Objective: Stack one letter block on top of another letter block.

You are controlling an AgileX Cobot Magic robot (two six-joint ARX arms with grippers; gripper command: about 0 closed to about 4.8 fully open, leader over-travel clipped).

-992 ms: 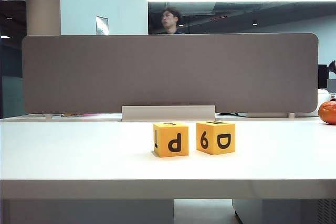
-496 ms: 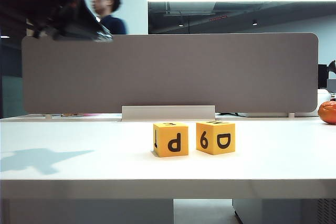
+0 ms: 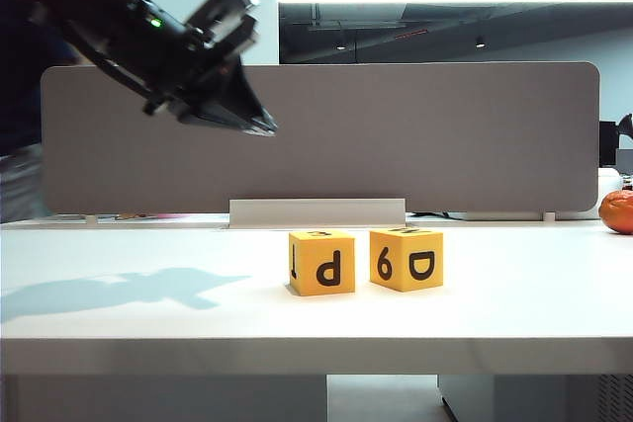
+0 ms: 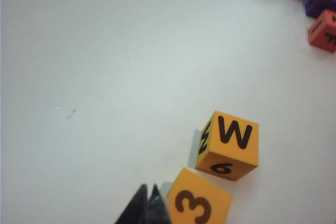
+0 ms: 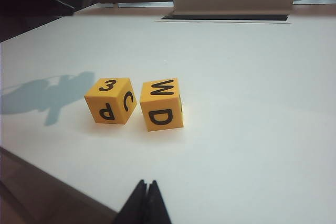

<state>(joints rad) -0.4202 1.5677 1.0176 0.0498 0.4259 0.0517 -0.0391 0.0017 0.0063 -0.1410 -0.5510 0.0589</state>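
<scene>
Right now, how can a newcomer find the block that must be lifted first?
On the white table, before the grey divider, two yellow cubes sit side by side, not touching. Take the P block, nearer the left gripper; its neighbour shows 6 and D.

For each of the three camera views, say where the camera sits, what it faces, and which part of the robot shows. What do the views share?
Exterior: low at table edge, facing both cubes side-on; left tool shut, raised upper left.
Left wrist: above, looking down on the P block and the 6/D block.
Right wrist: low, facing across table; right tool shut.
Shared: both blocks.
</scene>
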